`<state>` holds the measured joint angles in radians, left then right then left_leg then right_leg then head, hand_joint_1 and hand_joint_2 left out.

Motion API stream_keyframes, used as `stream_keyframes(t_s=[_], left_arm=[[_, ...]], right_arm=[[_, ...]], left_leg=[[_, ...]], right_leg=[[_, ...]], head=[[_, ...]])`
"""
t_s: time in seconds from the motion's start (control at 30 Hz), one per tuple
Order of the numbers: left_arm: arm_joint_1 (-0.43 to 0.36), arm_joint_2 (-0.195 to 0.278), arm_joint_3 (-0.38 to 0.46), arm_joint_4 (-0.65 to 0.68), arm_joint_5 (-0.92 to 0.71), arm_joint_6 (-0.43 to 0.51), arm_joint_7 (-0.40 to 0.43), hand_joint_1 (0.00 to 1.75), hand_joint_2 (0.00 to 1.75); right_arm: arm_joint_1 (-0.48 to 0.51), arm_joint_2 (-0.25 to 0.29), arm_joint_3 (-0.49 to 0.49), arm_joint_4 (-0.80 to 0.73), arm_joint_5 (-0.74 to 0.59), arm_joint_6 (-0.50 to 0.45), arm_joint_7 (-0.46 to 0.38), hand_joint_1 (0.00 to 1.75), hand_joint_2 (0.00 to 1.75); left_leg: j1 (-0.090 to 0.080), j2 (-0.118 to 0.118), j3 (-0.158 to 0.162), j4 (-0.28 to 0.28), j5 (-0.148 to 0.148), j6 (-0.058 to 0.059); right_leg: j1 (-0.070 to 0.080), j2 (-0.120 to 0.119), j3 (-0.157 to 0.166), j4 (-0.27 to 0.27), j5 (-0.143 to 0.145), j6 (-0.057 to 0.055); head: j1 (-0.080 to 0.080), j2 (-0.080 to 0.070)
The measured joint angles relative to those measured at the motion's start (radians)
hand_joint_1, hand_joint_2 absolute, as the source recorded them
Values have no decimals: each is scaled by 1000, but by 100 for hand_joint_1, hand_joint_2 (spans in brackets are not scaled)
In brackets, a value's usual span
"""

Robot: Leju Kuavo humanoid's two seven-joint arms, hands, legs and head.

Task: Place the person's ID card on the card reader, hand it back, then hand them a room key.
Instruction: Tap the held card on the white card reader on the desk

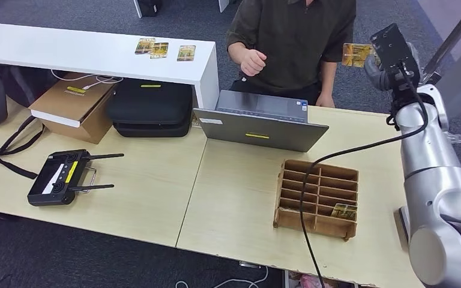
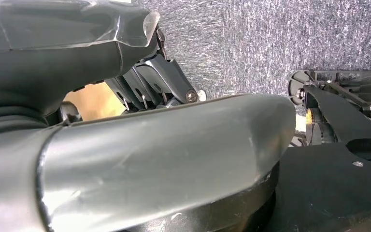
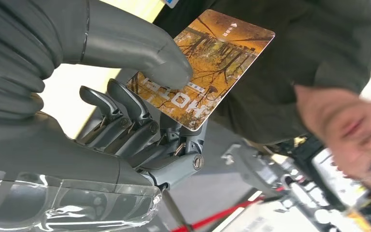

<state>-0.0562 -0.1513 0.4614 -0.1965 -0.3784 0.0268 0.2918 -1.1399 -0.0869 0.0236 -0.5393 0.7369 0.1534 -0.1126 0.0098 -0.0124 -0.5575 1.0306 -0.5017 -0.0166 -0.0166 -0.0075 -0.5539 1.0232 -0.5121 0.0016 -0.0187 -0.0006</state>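
Observation:
My right hand (image 1: 390,51) is raised at the far right of the table and pinches an orange autumn-print card (image 1: 356,54) marked HOTEL. In the right wrist view the thumb (image 3: 140,48) presses the card (image 3: 212,58) against the dark fingers (image 3: 125,111). The card points toward a person in a dark shirt (image 1: 294,36) seated behind the table. Their hand (image 1: 252,62) is lifted in a loose fist, a short way left of the card and not touching it. My left hand (image 2: 149,82) hangs low over grey carpet and holds nothing.
A wooden compartment box (image 1: 317,198) with one similar card (image 1: 343,211) stands at front right. A grey laptop (image 1: 258,123) lies mid-table, a black controller (image 1: 60,178) at left. Three cards (image 1: 159,49) lie on the white shelf (image 1: 96,57). A cardboard box (image 1: 75,105) and black case (image 1: 150,108) sit under it.

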Motion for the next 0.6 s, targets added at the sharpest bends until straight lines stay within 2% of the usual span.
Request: stream_keyframes(t_s=[0.23, 0.47, 0.6], left_arm=[[0, -1, 6, 0, 0, 7, 0, 0, 0], [0, -2, 15, 0, -9, 8, 0, 0, 0], [0, -2, 18, 0, -16, 8, 0, 0, 0]], right_arm=[[-10, -5, -66, 36, -69, 12, 29, 175, 175], [-10, -20, -72, 53, -114, -2, 50, 175, 175], [-10, -46, -71, 60, -115, -19, 76, 175, 175]], left_leg=[[0, 1, 1, 0, 0, 0], [0, 1, 0, 0, 0, 0], [0, 1, 0, 1, 0, 0]], right_leg=[[0, 2, -1, 0, 0, 0], [0, 1, -1, 0, 0, 0], [0, 1, -1, 0, 0, 0]], head=[[0, 0], [0, 0], [0, 0]])
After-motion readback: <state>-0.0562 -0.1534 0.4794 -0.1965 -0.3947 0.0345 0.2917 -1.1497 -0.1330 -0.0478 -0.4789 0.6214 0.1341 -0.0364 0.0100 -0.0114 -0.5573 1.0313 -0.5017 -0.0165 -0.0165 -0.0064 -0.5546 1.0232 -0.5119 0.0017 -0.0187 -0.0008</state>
